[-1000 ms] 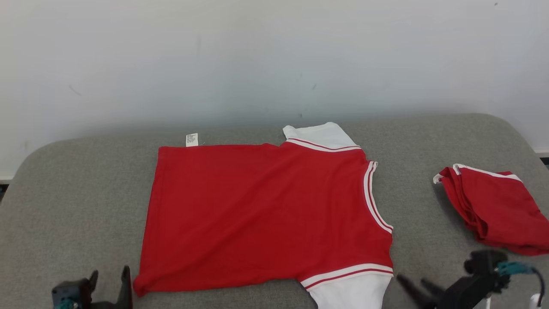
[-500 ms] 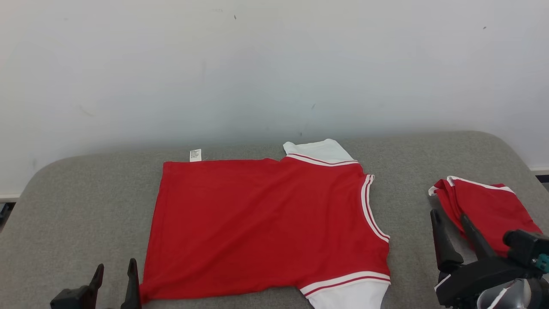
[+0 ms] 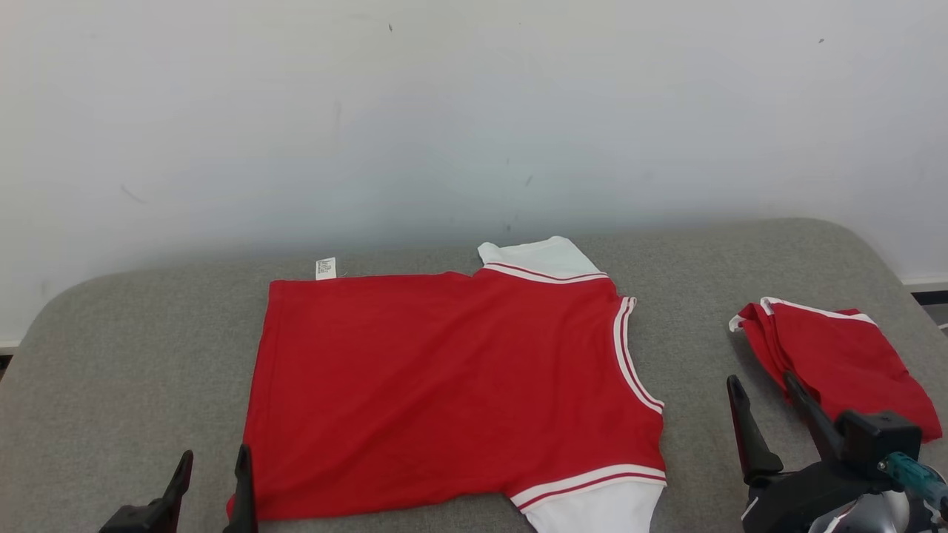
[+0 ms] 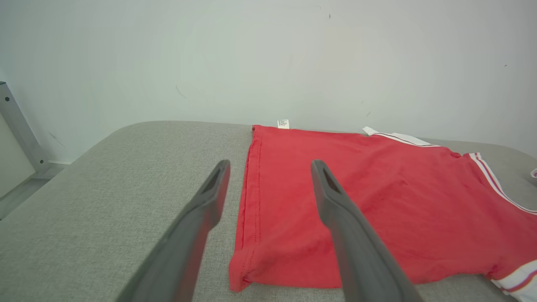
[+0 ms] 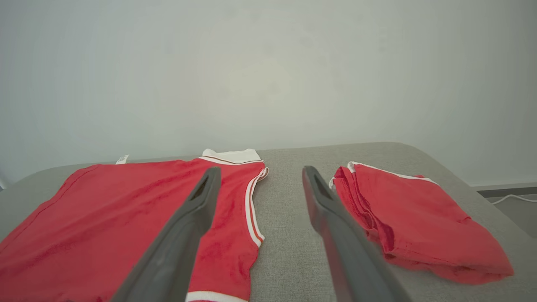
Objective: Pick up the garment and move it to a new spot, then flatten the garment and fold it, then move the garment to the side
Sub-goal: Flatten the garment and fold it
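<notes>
1. Right, the backdrop first: a plain pale wall (image 3: 474, 111) behind a grey padded desk (image 3: 133, 348) with rounded corners.
2. Spread across the middle of the desk is the garment (image 3: 444, 385), a red shirt with white striped sleeves. It lies nearly flat, collar end to the robot's right and hem to its left, so flattening looks about done and folding has not begun.
3. Off to the right, well apart from it, sits a second red piece (image 3: 844, 363), already bundled up.
4. The right gripper (image 3: 762, 380) hangs between the two reds, fingers spread wide and holding nothing.
5. The left gripper (image 3: 214, 453) is at the shirt's near-left corner, fingers wide apart and empty. In its wrist view they straddle the hem line, clear of the cloth.
6. Smallest of all, a white label (image 3: 325, 268) pokes out at the far hem corner.
7. Risks, as I judge them:
   - That near-left corner is slightly rolled, so a pinch there could catch one layer only and the fold would drag skewed.
   - The right fingers sit close to the bundle, and a loose swing could snag it.
   - The near sleeve (image 3: 600, 511) runs out of the bottom of the head view and may trail when lifted.
</notes>
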{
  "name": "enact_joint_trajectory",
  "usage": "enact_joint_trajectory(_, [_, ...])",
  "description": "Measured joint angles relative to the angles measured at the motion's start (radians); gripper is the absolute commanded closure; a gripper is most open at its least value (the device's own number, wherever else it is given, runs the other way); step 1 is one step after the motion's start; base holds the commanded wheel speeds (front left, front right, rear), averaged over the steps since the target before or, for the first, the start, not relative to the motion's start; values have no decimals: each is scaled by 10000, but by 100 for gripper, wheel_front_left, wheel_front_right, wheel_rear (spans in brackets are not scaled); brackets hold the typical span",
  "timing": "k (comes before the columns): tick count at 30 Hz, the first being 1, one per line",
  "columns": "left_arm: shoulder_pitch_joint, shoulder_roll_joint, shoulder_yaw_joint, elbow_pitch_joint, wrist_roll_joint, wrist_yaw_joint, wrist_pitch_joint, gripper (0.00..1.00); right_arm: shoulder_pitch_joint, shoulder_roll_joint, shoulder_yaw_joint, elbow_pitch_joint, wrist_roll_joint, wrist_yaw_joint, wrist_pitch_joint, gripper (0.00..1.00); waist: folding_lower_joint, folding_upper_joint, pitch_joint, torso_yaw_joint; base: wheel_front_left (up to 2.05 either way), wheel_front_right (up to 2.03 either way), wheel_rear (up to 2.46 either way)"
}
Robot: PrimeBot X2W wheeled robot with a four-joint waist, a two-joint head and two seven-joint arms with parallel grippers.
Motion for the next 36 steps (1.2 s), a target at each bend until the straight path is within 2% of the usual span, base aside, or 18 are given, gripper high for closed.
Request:
enact_joint_trajectory(5, [5, 2, 25, -146, 46, 0, 0, 0, 14, -132, -23, 226, -81, 50, -178, 0, 0, 0, 50, -27, 0, 0, 0])
enact_joint_trajectory(28, [192, 23, 113, -535, 282, 4, 506, 0, 8, -6, -127, 623, -29, 146, -686, 0, 0, 0, 120, -48, 0, 0, 0])
enact_joint_trajectory(30, [197, 25, 132, -556, 196, 4, 761, 0, 7, 29, -123, 623, 67, 144, -479, 0, 0, 0, 111, -28, 0, 0, 0])
enact_joint_trajectory(33, [221, 81, 257, -510, -111, -4, 1461, 0, 101, 360, -65, 907, 786, 130, 449, 0, 1, 0, 95, -5, 0, 0, 0])
enact_joint_trajectory(36, [352, 180, 263, -278, -257, -69, 2307, 0, 580, 374, 376, 978, 807, 130, 1338, 0, 0, 0, 118, 35, 0, 0, 0])
